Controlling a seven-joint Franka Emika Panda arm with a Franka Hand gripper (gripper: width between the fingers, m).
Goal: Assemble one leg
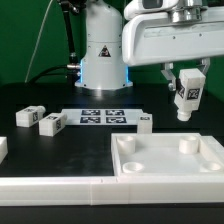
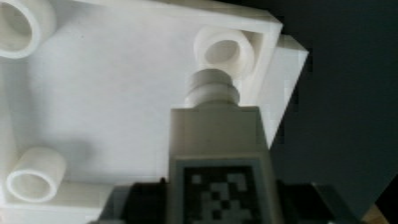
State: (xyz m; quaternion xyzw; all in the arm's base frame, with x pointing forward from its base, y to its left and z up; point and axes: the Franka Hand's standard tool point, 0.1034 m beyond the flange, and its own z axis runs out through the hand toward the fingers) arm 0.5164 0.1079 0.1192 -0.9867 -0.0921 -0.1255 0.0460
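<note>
My gripper [image 1: 186,84] is shut on a white leg [image 1: 187,98] with a black-and-white tag on its face. It holds the leg upright in the air, above the far right corner of the big white tray-like part [image 1: 168,165]. In the wrist view the leg [image 2: 215,130] runs out from between my fingers, and its round tip hangs just beside a round corner socket [image 2: 228,47] of the tray part [image 2: 107,110]. Three more legs lie on the black table: two at the exterior view's left [image 1: 28,116] [image 1: 51,123] and one by the tray's far edge [image 1: 144,124].
The marker board [image 1: 102,116] lies flat on the table in front of the robot's base [image 1: 103,60]. A long white ledge [image 1: 50,185] runs along the near edge. A small white piece [image 1: 3,148] sits at the exterior view's far left.
</note>
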